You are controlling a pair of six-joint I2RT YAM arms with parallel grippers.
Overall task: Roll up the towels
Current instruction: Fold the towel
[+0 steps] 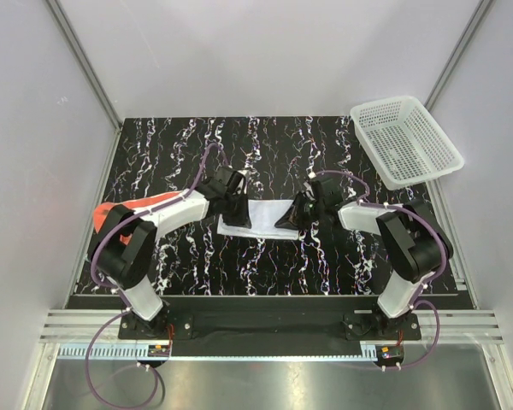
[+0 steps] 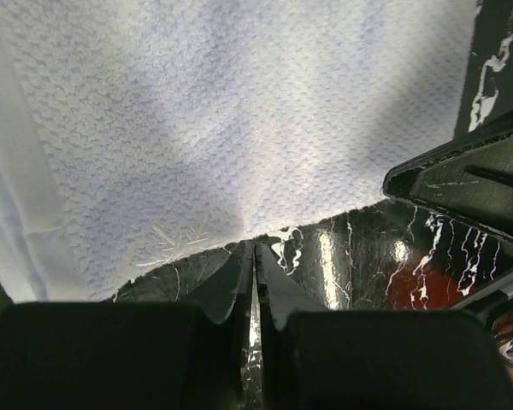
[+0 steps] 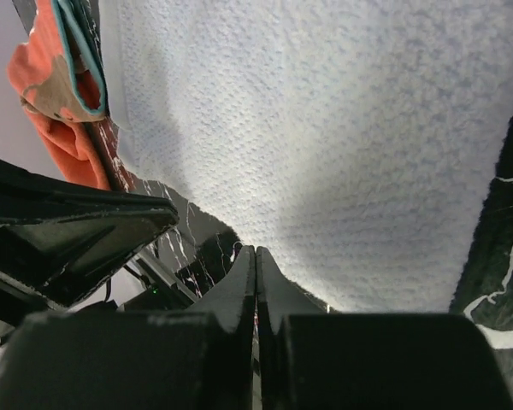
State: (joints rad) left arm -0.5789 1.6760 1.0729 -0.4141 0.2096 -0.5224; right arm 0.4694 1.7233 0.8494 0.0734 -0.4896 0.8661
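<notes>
Two towels: one white towel (image 1: 258, 219), flat and waffle-textured, at the centre of the black marbled table (image 1: 265, 265); one orange-red towel (image 1: 107, 213), teal-edged and crumpled, at the left edge, partly covered by the left arm. The left gripper (image 2: 254, 256) and right gripper (image 3: 256, 260) have their jaws pressed together at the white towel's left and right ends; whether they pinch cloth cannot be told. One white mesh basket (image 1: 427, 137) sits at the far right corner.

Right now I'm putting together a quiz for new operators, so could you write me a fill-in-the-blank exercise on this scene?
1. The mesh basket sits at the far ___ corner of the table.
2. The orange-red towel lies at the table's ___ edge.
3. The middle towel, between the left gripper and the right gripper, is ___ in colour.
4. Both grippers' jaws are ___.
Missing words: right; left; white; shut.
</notes>
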